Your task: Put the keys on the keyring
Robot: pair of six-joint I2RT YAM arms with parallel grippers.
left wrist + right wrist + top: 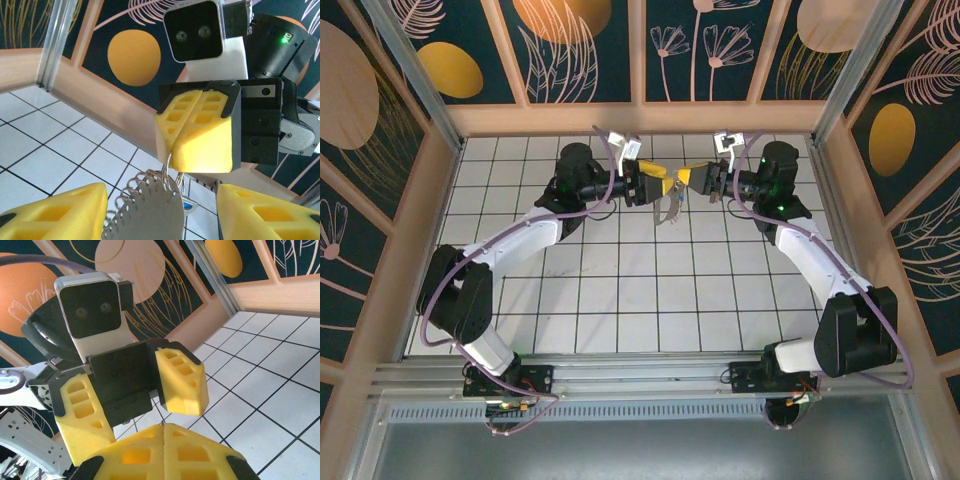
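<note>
My right gripper [693, 178] is shut, its yellow fingers [197, 130] pinching a small wire ring at the top of the keyring [145, 210]. The keyring is a pale oval piece with holes and small rings along its edge, and it hangs above the tiles [670, 208]. The blue-headed key [188, 205] peeks out behind it, hanging from one of those rings. My left gripper [656, 184] faces the right one, open, one finger on each side of the keyring and not touching it. In the right wrist view my own shut gripper [163, 427] sits below the left's spread fingers [182, 380].
Both arms meet high at the back middle of the white tiled table [640, 290]. The wooden back wall [640, 118] is close behind the grippers. Wooden side walls [410, 240] enclose the floor.
</note>
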